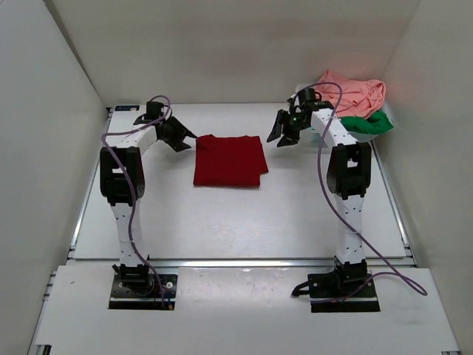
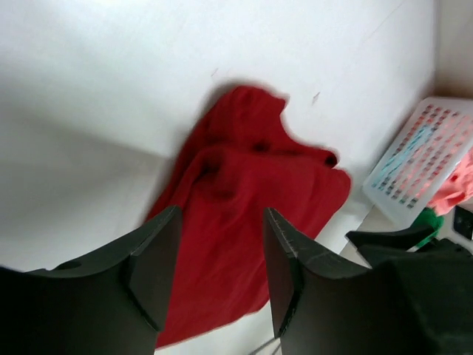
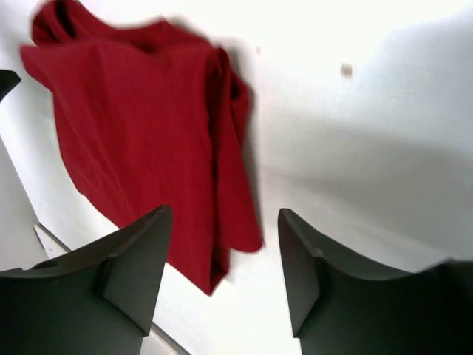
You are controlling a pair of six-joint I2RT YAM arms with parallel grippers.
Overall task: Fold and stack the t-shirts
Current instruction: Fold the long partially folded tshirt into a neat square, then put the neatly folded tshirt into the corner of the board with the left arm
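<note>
The dark red t-shirt [image 1: 230, 160] lies folded into a rough square at the middle back of the table; it also shows in the left wrist view [image 2: 244, 214] and the right wrist view [image 3: 140, 140]. My left gripper [image 1: 185, 140] hovers just left of it, open and empty [image 2: 222, 251]. My right gripper [image 1: 283, 135] hovers just right of it, open and empty [image 3: 225, 259]. The salmon pink t-shirt [image 1: 353, 92] and the green t-shirt [image 1: 367, 123] lie bunched in the white lattice basket [image 2: 421, 159] at the back right.
White walls enclose the table on the left, back and right. The basket [image 1: 307, 92] stands in the back right corner behind my right arm. Purple cables trail along both arms.
</note>
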